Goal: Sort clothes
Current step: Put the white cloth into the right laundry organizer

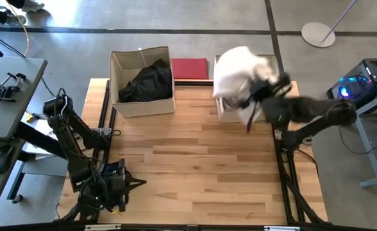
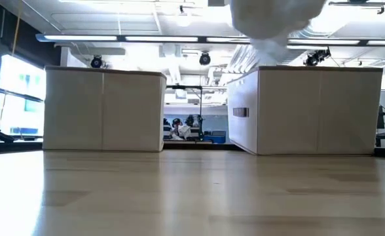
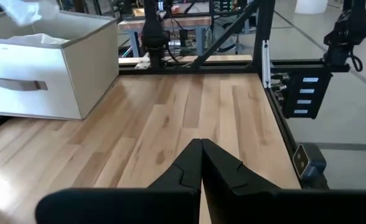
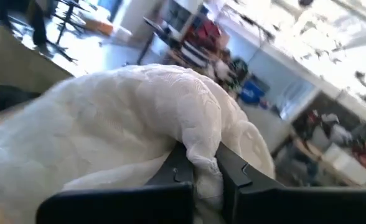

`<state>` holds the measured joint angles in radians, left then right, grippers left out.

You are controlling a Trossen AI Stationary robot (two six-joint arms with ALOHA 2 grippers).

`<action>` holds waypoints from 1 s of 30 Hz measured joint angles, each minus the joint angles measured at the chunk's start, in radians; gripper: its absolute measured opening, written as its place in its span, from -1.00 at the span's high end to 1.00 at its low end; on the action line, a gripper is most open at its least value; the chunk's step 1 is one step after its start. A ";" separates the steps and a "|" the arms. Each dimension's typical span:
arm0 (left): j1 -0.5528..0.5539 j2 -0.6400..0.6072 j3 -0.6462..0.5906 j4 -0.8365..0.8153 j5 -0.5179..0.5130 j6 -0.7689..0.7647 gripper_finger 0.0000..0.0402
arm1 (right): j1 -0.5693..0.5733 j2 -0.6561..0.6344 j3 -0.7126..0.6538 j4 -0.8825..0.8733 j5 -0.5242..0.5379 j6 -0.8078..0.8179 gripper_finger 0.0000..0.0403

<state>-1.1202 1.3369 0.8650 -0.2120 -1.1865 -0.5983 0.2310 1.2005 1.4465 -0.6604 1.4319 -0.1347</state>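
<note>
right hand (image 4: 198, 167) is clenched on a fold of the white garment (image 1: 234, 76), held above the right box (image 2: 317, 108). it looks light, soft and floppy, so grip bunched folds. left hand (image 3: 201, 163) waits w/ fingers closed, over the bench (image 1: 195, 160).

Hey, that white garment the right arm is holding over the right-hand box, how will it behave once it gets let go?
The white garment bunches and droops around the right tool, so it is probably floppy and should slump rather than keep its shape. It hangs from a single pinch, so it seems light. It spreads past the right box rim, so part might drape over the edge.
</note>
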 joint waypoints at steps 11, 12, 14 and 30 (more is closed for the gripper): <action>0.000 0.000 0.000 -0.001 -0.003 0.001 1.00 | -0.629 -0.046 -0.136 -0.311 -0.666 0.294 0.97; 0.001 0.000 0.000 -0.001 -0.003 0.007 1.00 | -0.671 -0.040 -0.179 -0.301 -0.711 0.294 0.97; 0.001 0.000 0.000 -0.002 -0.003 0.008 1.00 | -0.753 -0.025 -0.270 -0.245 -0.798 0.293 0.97; 0.015 0.000 0.000 -0.001 -0.005 -0.019 1.00 | -0.938 0.112 -0.630 0.139 -1.099 0.292 0.96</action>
<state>-1.1053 1.3369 0.8650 -0.2131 -1.1912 -0.6170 -0.7074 1.3121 0.8165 -0.5218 0.3326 0.1574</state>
